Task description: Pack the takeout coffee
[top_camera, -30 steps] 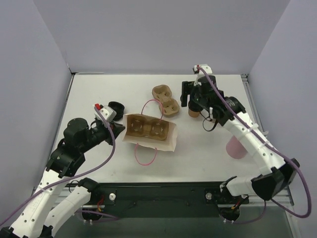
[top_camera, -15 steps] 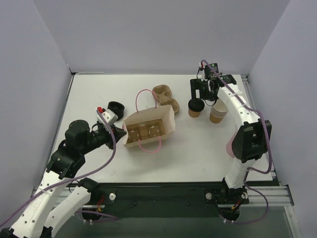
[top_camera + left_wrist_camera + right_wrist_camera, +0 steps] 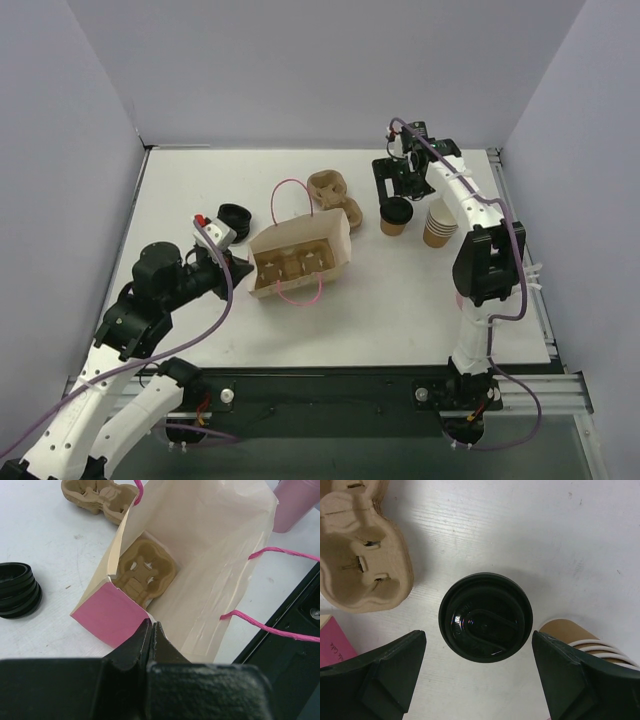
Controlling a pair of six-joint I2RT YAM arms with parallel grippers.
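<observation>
Takeout coffee, a small brown kraft-paper cup with round black plastic lid (image 3: 397, 216), stood upright on the white table to the right of the paper bag (pink outside, cream inside, pink cord handles) (image 3: 300, 258), well apart from it. Its long axis was vertical, lid up. In the right wrist view the lid faced the camera squarely.

Right gripper (image 3: 400, 183) hung over the coffee with jaws spread wide. One finger showed on each side of the lid, with table visible in both gaps. Nothing held.

Left gripper (image 3: 150, 626) was clamped shut on the bag's rim, at the bag's left end. The bag stood upright, mouth open upward. A tan moulded-pulp cup carrier (image 3: 142, 570) sat at the bottom.

Stack of spare pulp carriers (image 3: 334, 196) lay just beyond the bag's right end, between bag and coffee. Stack of lidless tan cups (image 3: 440, 225) stood just beside the coffee, on its side away from the bag.

Versus one second earlier: the bag had swung round and stood taller. The right jaws had widened and the right arm now stood more upright. The coffee had not shifted.
</observation>
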